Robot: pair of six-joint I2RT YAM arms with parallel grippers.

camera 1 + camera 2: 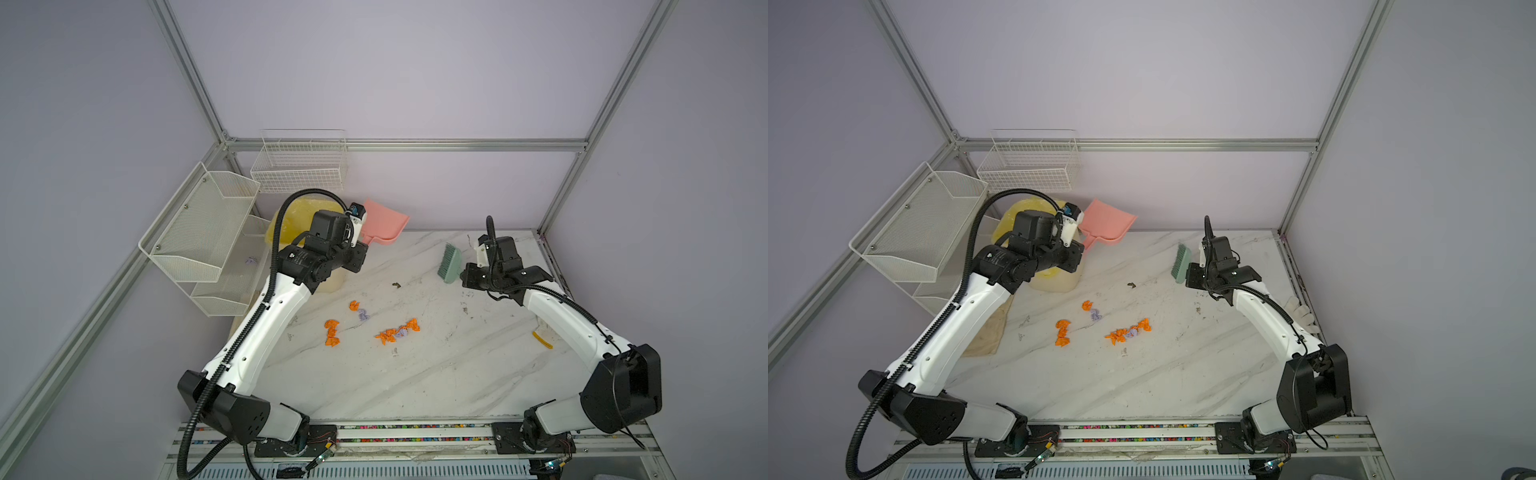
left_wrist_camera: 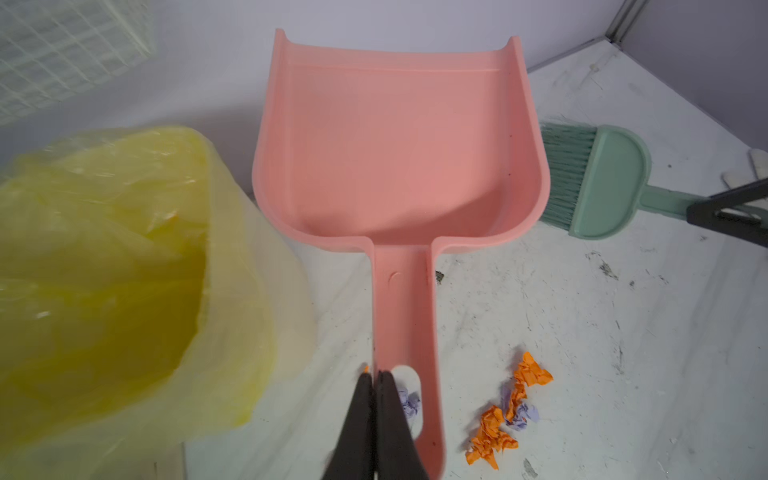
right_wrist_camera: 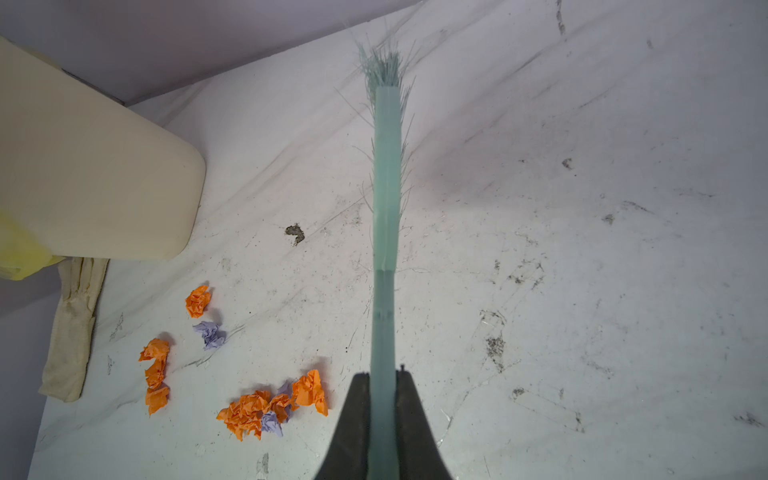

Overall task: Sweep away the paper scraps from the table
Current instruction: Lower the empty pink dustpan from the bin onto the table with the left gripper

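Holding the smooth pink plastic dustpan point(image 2: 399, 158) by one thin edge of its handle, with the left jaws pressed tight there. Clamping the flat handle of the mint-green brush point(image 3: 386, 208) between the right jaws. Apparently carrying both clear of the marble-pattern worktop point(image 1: 415, 382), well apart from the paper scraps point(image 1: 399, 332): crumpled orange and lilac wads in loose clusters mid-worktop. Likely to twist the pan on so narrow a pinch once pressed down. Likely to flick light wads aside with the splayed bristles, perhaps toward the beige glove point(image 3: 75, 328).

Soft, even light; paper scraps point(image 3: 249, 409) cast short faint shadows on the bright bench point(image 3: 540, 249). In the left wrist view the yellow bag point(image 2: 104, 270) is blurred.
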